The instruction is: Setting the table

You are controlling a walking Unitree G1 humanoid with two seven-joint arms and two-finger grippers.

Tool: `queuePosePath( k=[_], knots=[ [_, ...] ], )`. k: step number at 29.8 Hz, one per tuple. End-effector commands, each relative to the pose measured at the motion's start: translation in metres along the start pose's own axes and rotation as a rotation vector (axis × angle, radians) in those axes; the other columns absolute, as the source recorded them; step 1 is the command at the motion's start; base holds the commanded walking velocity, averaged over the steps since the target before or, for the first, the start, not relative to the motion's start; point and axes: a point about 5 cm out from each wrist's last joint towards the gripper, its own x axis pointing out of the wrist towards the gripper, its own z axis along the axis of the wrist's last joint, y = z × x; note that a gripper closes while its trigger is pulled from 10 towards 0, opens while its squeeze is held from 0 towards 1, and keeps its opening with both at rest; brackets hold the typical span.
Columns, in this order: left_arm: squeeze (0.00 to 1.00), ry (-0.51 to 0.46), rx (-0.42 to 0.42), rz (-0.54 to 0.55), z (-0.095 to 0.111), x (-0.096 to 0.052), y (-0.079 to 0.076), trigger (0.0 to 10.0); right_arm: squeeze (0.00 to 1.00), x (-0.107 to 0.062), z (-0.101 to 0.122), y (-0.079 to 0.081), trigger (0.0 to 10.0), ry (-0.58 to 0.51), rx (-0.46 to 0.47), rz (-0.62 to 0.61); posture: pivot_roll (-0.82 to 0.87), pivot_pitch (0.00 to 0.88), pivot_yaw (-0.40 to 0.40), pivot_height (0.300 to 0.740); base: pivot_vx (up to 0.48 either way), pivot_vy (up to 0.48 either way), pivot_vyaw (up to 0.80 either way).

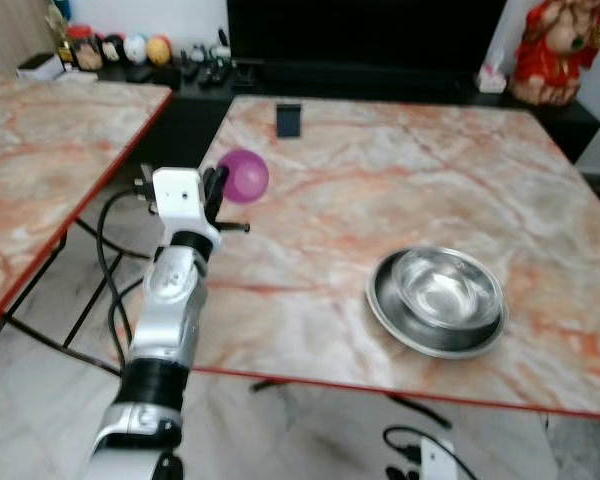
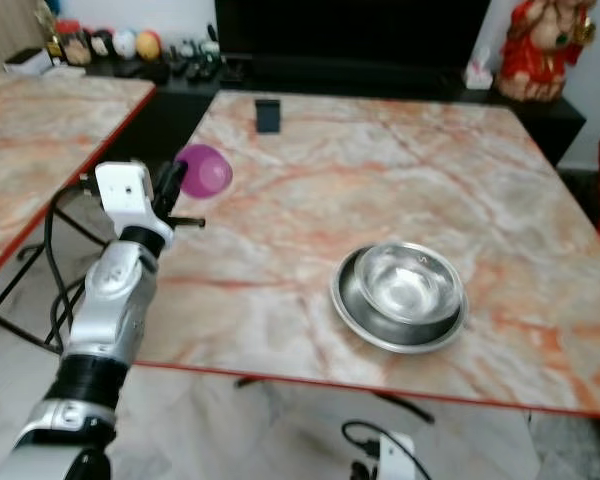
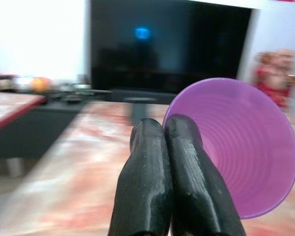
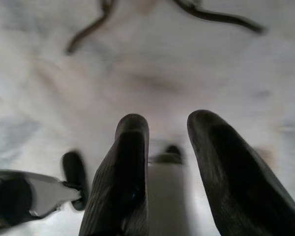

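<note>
1. I see my left gripper (image 1: 220, 190) raised over the near left edge of the big marble table (image 1: 380, 180), its two black fingers (image 3: 187, 172) pressed together on the rim of a purple cup (image 1: 245, 176).
2. In the left wrist view the cup (image 3: 241, 147) sits beside the fingers with its open mouth turned toward the camera, so I take it to be tipped on its side and held off the tabletop.
3. My left arm (image 1: 165, 320) comes up from the bottom left, with black cables (image 1: 105, 250) looping beside it.
4. My right gripper (image 4: 169, 167) hangs low, pointing down at a pale marbled floor (image 4: 187, 64), and its two fingers stand apart with nothing between them.
5. Further out on the table, to the right and nearer me, a steel bowl (image 1: 446, 287) rests inside a steel plate (image 1: 420, 330), well apart from the cup.
6. Near the far edge of the table lies a small dark rectangular object (image 1: 289, 119); I cannot tell what it is.
7. A second marble table (image 1: 40, 150) stands to the left, across a gap.
8. Behind both tables runs a low black cabinet (image 1: 310, 80) with small items on it, and a red and gold figurine (image 1: 558, 45) at its right end.
</note>
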Motion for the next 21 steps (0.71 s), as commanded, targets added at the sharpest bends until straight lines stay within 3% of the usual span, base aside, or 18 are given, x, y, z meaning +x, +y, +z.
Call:
queuePosePath(
  k=[1, 4, 7, 11, 16, 21],
  knots=[
    [0.0, -0.025, 0.021, 0.011, 0.006, 0.0, 0.008, 10.0, 0.0, 0.0, 0.0, 0.002, 10.0, 0.002, -0.001, 0.002, 0.06, 0.0, -0.043, 0.74, 0.0, -0.446, 0.0],
    [0.0, -0.008, 0.045, 0.003, 0.003, -0.003, 0.011, 10.0, 0.0, 0.0, -0.002, 0.001, 10.0, 0.007, -0.003, 0.002, 0.06, 0.0, -0.039, 0.74, 0.0, -0.446, 0.0],
    [0.0, 0.028, 0.139, -0.054, -0.003, -0.007, 0.014, 10.0, 0.0, -0.001, -0.003, 0.0, 10.0, 0.007, -0.001, -0.002, 0.06, 0.0, -0.034, 0.74, 0.0, -0.425, 0.0],
    [0.0, 0.064, 0.196, -0.085, -0.006, -0.006, 0.017, 10.0, 0.0, -0.001, -0.002, -0.001, 10.0, 0.006, -0.001, -0.005, 0.06, 0.0, -0.031, 0.74, 0.0, -0.289, 0.0],
    [0.0, 0.083, 0.193, -0.066, -0.003, 0.003, 0.032, 10.0, 0.0, 0.001, 0.003, -0.001, 10.0, -0.014, 0.017, -0.012, 0.05, 0.0, -0.041, 0.74, 0.0, 0.0, 0.0],
    [0.0, 0.092, 0.155, -0.044, 0.002, 0.012, 0.033, 10.0, 0.0, 0.001, 0.004, -0.001, 10.0, -0.012, 0.013, -0.015, 0.06, 0.0, -0.05, 0.74, 0.0, 0.0, 0.0]
  ],
)
